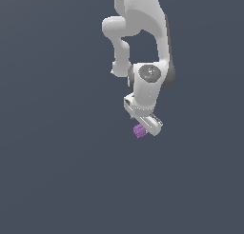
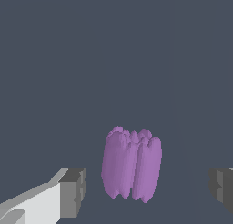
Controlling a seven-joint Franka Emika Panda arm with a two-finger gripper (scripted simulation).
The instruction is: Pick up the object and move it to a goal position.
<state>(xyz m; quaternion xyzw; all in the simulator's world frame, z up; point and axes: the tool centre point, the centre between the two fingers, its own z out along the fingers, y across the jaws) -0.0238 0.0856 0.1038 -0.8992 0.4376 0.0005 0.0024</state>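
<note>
Exterior view, centre frame: purple block (image 1: pixel 139 131) just beside white gripper (image 1: pixel 145 127), at its lower tip; no goal marker visible.

Wrist view: block (image 2: pixel 131 164) upright between spread fingers (image 2: pixel 73 192), untouched, long axis and ridges vertical. Jaws open, empty. Grasp, lift, transport apparently all remaining.

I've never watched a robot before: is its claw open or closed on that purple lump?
Open. In the wrist view the gripper has a finger on each side of the block, with gaps between.

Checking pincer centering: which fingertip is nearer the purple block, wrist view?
The fingertip on the white finger; the gap between it and the purple block is visibly narrower than the other fingertip's.
</note>
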